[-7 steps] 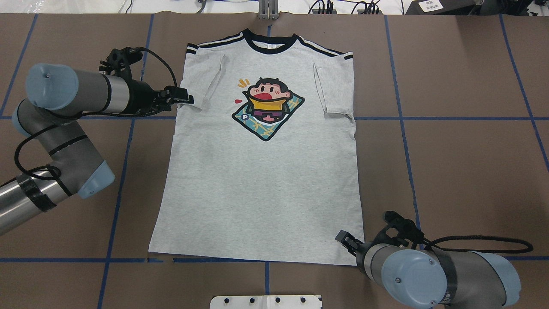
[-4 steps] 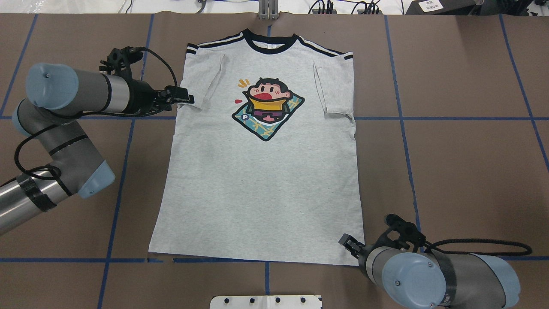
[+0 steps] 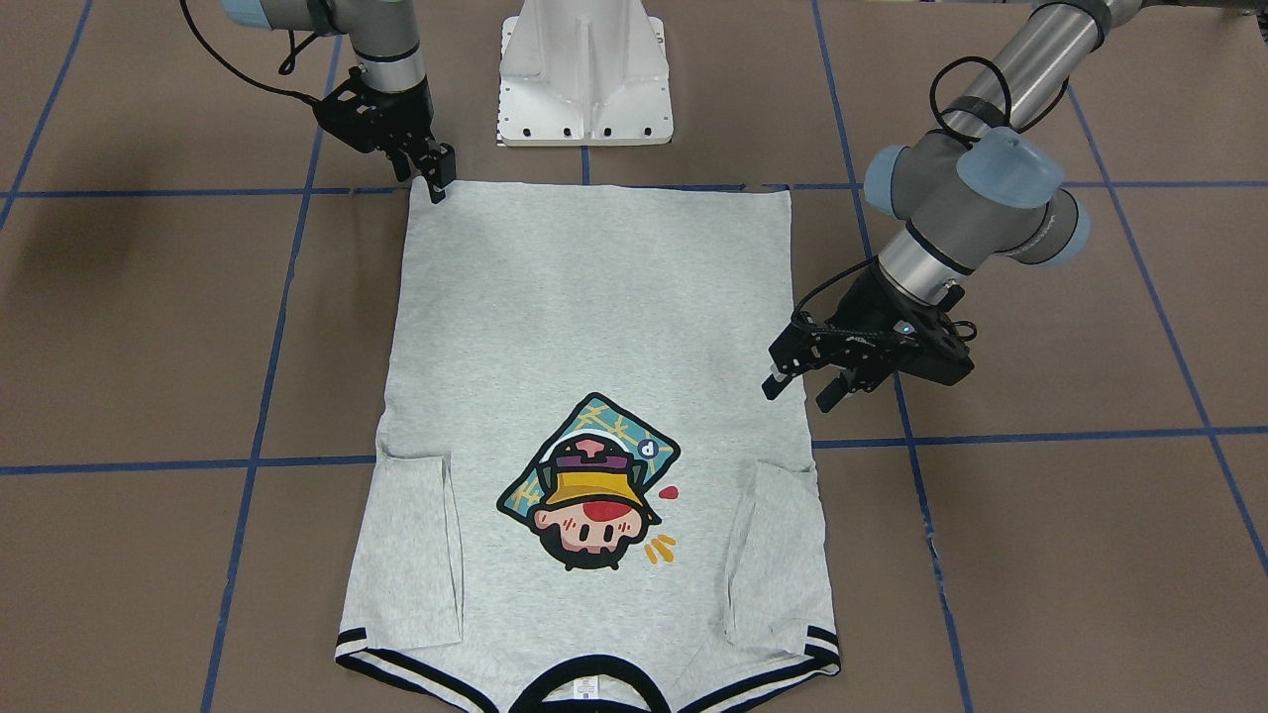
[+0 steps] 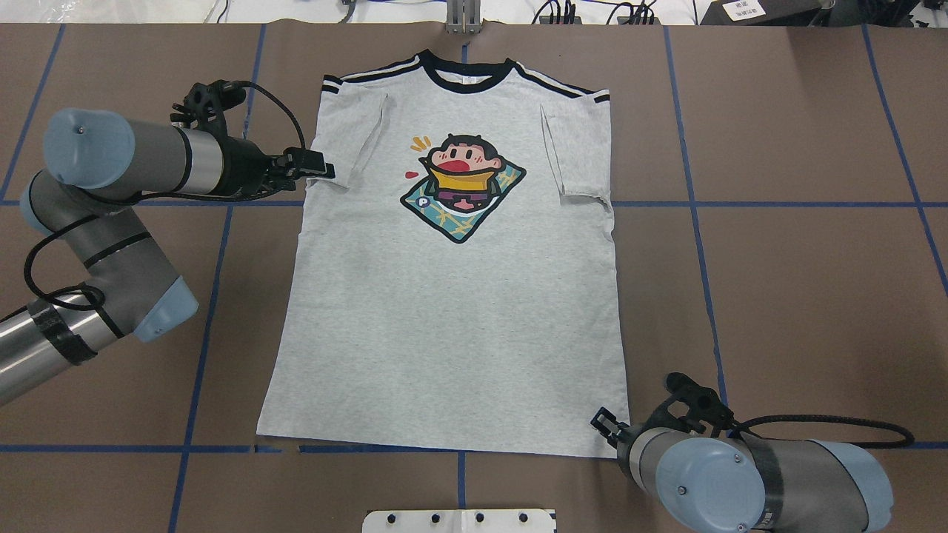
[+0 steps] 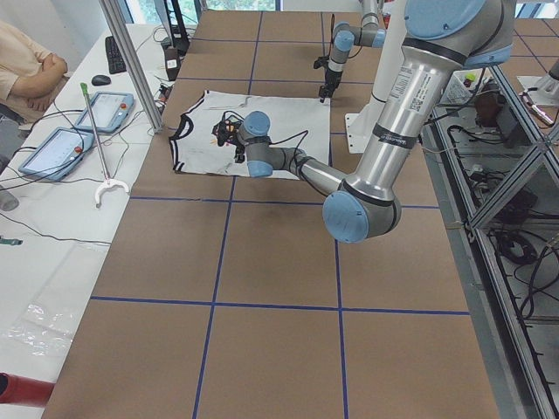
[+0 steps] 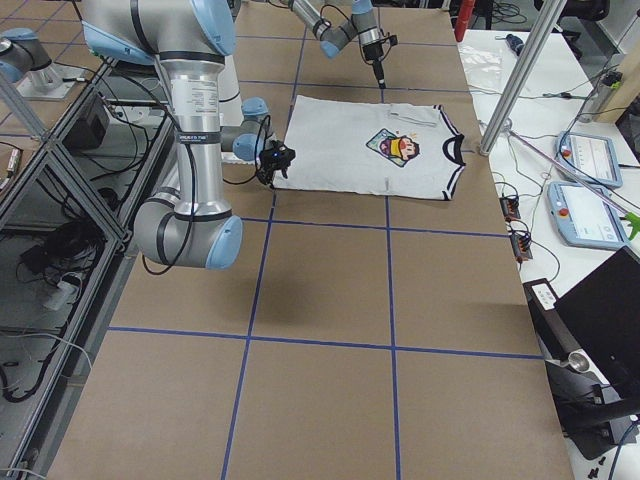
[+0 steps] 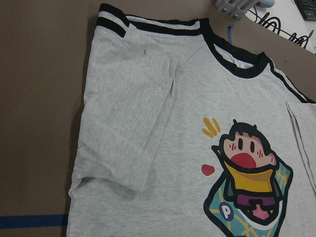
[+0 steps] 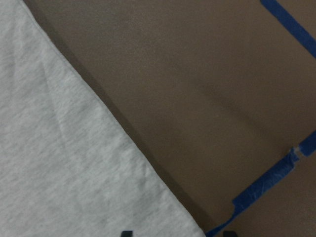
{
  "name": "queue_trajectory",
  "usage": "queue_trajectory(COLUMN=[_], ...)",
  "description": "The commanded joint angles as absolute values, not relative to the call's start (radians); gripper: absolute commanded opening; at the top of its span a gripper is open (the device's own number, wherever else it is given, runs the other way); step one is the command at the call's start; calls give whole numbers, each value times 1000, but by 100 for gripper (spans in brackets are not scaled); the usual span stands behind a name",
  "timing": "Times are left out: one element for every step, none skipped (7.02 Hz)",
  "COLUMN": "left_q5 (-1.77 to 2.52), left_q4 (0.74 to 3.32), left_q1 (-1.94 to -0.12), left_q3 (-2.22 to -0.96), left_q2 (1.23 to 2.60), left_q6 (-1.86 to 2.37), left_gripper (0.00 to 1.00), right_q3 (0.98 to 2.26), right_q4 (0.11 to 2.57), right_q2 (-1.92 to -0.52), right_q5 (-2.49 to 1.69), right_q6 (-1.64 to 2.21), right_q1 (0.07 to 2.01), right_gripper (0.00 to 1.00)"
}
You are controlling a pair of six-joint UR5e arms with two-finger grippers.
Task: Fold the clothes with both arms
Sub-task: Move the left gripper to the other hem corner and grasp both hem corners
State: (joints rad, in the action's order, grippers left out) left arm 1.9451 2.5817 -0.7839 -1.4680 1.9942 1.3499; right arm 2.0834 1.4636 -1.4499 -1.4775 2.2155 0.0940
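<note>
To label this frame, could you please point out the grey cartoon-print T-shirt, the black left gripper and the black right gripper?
Grey cartoon-print T-shirt [image 4: 444, 333], overhead exterior view, plain cloth below the print.
Black left gripper [image 3: 798, 393], front-facing view, between its fingertips.
Black right gripper [image 3: 438, 180], front-facing view, between its fingertips.

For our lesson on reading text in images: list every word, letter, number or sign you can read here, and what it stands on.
"P": white letter in a blue circle on the cartoon print of the T-shirt.
Neck label inside the collar: too small to read.
White label on the black box at the table's far edge: blurred, unreadable.
</note>
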Motion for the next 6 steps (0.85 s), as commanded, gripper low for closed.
queue_trajectory(left_q5=[1945, 1945, 1945, 1945, 1965, 1977], left_q4=[2582, 2582, 2582, 2582, 2574, 2474], left_q1=[-784, -784, -784, -782, -782, -779], left_q3=[-1467, -1468, -1470, -1470, -1517, -1649], left_q2=[1994, 1996, 1999, 2005, 1997, 1938], left_q6=[1350, 1350, 1353, 1356, 1373, 1463], left_gripper=[86, 86, 86, 86, 86, 86], right_q3=[2088, 2082, 2100, 2108, 2121, 2144], right_q4=[1463, 1463, 1466, 1468, 1468, 1474], right_q2=[-1454, -1457, -1454, -1457, -1459, -1459], right_q5=[-1488, -1476, -1479, -1483, -1485, -1482], right_q6=[2229, 2232, 2232, 2229, 2226, 2229], right_q1=[78, 60, 64, 64, 90, 95], right_gripper=[0, 0, 0, 0, 0, 0])
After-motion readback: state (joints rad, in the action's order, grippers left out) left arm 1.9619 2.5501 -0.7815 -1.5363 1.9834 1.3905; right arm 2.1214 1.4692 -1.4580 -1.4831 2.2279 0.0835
